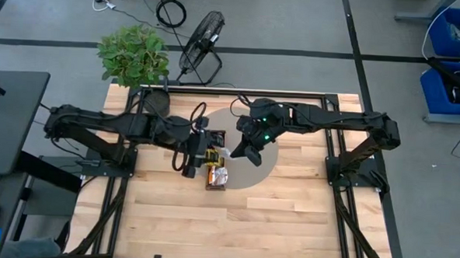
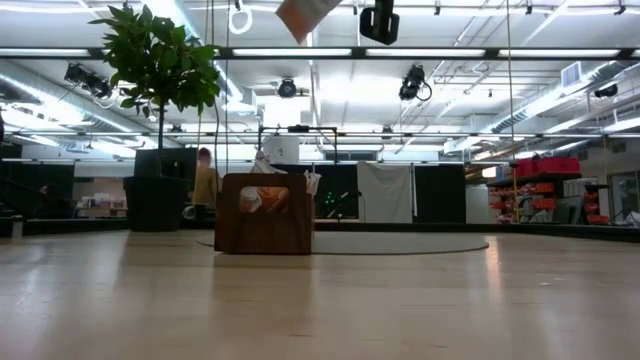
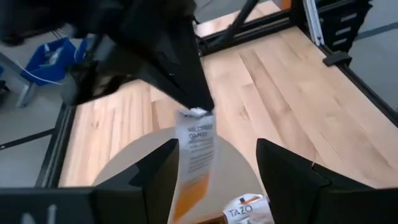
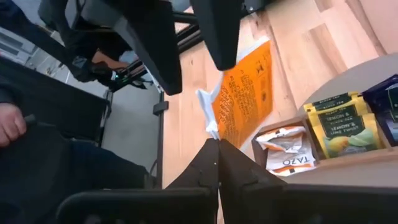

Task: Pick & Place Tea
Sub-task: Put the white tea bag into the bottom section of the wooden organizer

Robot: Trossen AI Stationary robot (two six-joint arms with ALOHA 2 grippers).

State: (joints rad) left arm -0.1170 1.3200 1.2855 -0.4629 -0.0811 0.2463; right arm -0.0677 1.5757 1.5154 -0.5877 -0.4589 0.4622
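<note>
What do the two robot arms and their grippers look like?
Both arms are black, built of jointed tube-like links. The right arm shows small green lights near its wrist, and black cables run along it. The left arm has black cables too. Each gripper has two dark, wedge-shaped fingers.

Pale wooden worktop [image 1: 288,217] inside a dark frame, with a grey round mat [image 1: 267,163] near the middle. On the mat's near edge, a long narrow brown wooden tray [image 1: 216,177]. On the worktop's far left corner, a leafy potted plant [image 1: 133,55]; beside the plant, a black floor fan [image 1: 202,42]. Well beyond the worktop's far right corner, blue bins [image 1: 457,55]. In the room behind the tray, a person [image 2: 205,180], small and indistinct.
</note>
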